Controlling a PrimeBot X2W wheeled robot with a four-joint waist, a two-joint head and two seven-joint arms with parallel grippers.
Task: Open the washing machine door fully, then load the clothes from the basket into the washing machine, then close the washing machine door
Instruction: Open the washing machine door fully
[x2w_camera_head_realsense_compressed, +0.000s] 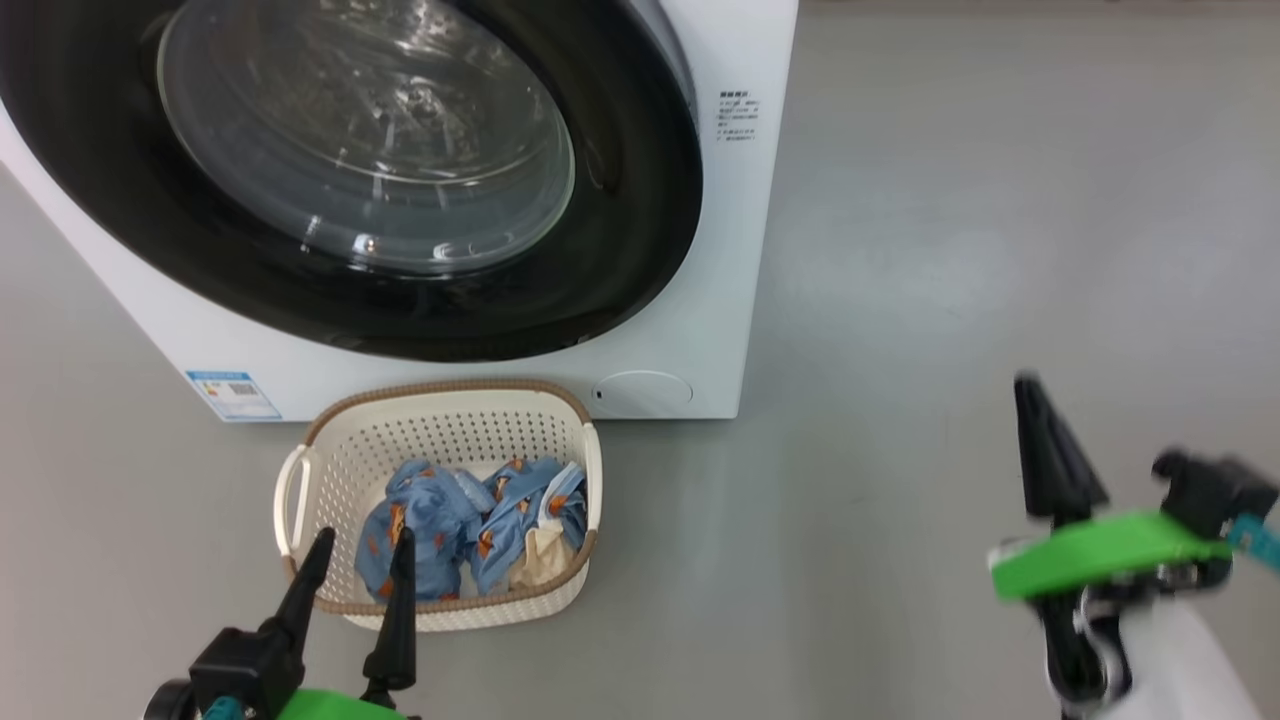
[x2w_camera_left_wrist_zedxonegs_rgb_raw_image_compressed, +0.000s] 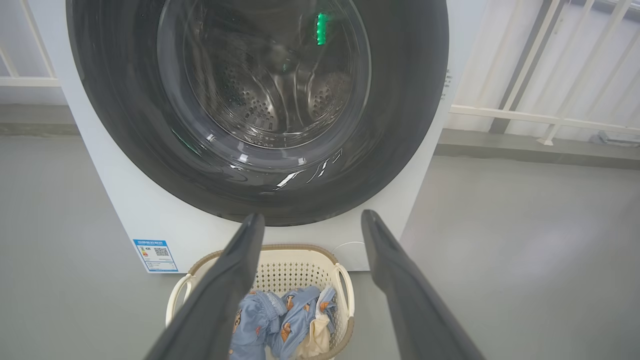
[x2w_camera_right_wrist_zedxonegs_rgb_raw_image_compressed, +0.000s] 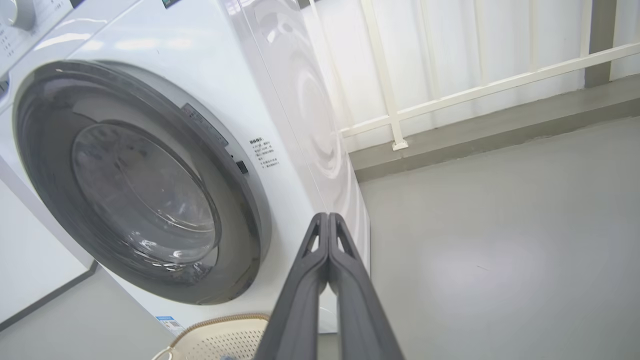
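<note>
The white washing machine (x2w_camera_head_realsense_compressed: 700, 300) stands ahead with its round black-rimmed door (x2w_camera_head_realsense_compressed: 640, 200) slightly ajar; the steel drum shows through the glass (x2w_camera_left_wrist_zedxonegs_rgb_raw_image_compressed: 270, 90). On the floor before it sits the cream basket (x2w_camera_head_realsense_compressed: 440, 420) holding light-blue clothes (x2w_camera_head_realsense_compressed: 460, 525) with orange figures and a cream piece. My left gripper (x2w_camera_head_realsense_compressed: 360, 550) hovers open over the basket's near rim, nothing between its fingers (x2w_camera_left_wrist_zedxonegs_rgb_raw_image_compressed: 235, 280). My right gripper (x2w_camera_head_realsense_compressed: 1030, 395) is shut and empty, out over the bare floor to the right of the machine, its fingertips (x2w_camera_right_wrist_zedxonegs_rgb_raw_image_compressed: 327, 220) pressed together and pointing toward the machine's right front corner.
Grey floor (x2w_camera_head_realsense_compressed: 950, 250) spreads wide to the right of the machine. A white railing (x2w_camera_right_wrist_zedxonegs_rgb_raw_image_compressed: 450, 95) on a low grey kerb runs behind. A blue label (x2w_camera_head_realsense_compressed: 232, 393) and a round white cap (x2w_camera_head_realsense_compressed: 642, 392) sit low on the machine's front.
</note>
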